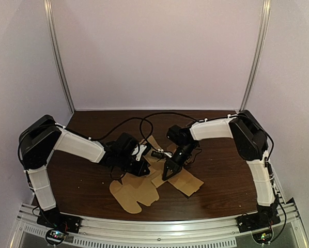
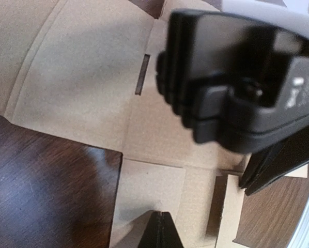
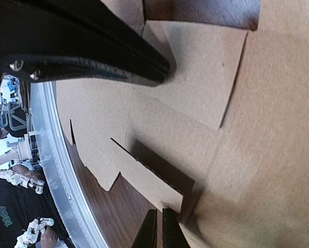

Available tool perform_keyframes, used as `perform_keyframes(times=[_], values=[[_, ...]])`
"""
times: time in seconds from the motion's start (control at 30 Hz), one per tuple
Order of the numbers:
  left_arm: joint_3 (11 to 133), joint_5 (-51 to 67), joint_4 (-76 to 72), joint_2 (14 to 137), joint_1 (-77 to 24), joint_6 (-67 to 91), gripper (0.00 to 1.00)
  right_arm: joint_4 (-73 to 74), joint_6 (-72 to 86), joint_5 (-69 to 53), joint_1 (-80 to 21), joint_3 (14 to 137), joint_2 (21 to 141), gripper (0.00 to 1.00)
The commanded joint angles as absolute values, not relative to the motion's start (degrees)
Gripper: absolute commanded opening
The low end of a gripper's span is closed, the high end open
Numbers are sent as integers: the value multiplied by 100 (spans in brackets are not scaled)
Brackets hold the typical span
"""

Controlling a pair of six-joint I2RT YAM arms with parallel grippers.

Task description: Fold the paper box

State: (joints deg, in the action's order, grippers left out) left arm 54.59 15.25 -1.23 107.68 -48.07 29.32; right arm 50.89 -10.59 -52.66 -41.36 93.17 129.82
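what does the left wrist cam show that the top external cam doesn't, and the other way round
Only the left wrist view: a narrow slot cut in the paper box, and its fold creases up close. Only the top external view: the box's whole outline, with rounded flaps at the near side, plus the left arm and right arm reaching in over it. Both: the box lying unfolded on the dark wooden table.
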Motion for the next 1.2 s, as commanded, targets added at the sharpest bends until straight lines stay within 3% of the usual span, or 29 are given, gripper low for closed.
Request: perform_keyframes(times=[0.0,0.2,0.47,0.83,1.17], values=[[5194,1195,428,11079,-4830,3023,0,5213,-1133,-4939,-4091,9098,12611,6],[5211,1161,500,11057,-4833,3031,0,5007,-1212,-4966,-3807,8822,12014,6],[5234,1198,477,11056,-4833,3095,0,3873,-1271,-5262,-3684,7579,10934,6],[5359,1478,399,11136,-4824,3268,0,2706,-1805,-5216,-4006,6772,10593,4],[5597,1632,612,11277,-4825,3337,0,2780,-2412,-4444,-4782,7135,10737,2]])
